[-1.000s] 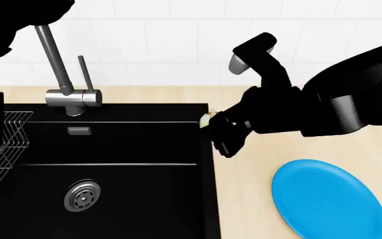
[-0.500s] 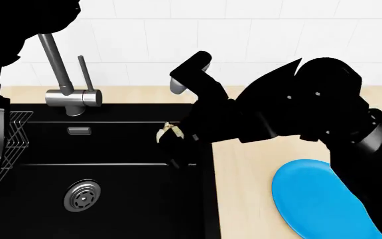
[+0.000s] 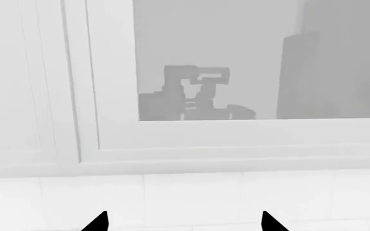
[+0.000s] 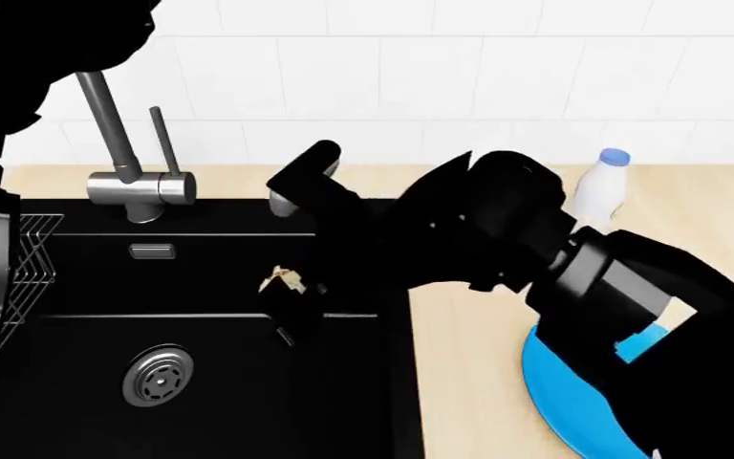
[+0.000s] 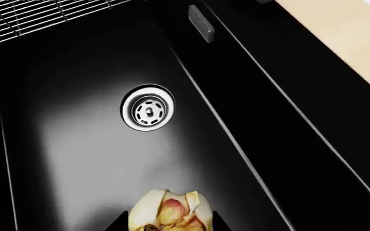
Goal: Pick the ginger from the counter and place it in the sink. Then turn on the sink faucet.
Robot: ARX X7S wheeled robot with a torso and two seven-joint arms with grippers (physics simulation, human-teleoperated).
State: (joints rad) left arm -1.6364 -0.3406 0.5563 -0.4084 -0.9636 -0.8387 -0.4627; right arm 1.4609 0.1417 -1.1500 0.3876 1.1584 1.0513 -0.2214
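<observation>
The ginger (image 4: 283, 279), a small pale yellow knobby lump, hangs over the black sink (image 4: 74, 382), held between the fingers of my right gripper (image 4: 288, 298). In the right wrist view the ginger (image 5: 169, 211) fills the gap between the two dark fingertips, above the basin floor and short of the round steel drain (image 5: 148, 111). The grey gooseneck sink faucet (image 4: 122, 158) with its thin upright lever stands behind the basin at the left. My left gripper (image 3: 183, 222) is raised, open, facing a white window frame and tiles; only its fingertips show. The beige counter (image 4: 469, 335) lies right of the sink.
A blue plate (image 4: 584, 411) lies on the counter, partly under my right arm. A white bottle with a blue cap (image 4: 600, 187) stands by the back wall. A wire dish rack (image 4: 16, 263) sits at the sink's left side. My left arm darkens the left edge.
My right arm has swung left from the counter edge to over the basin, carrying the ginger with it. The bottle behind it has come into view.
</observation>
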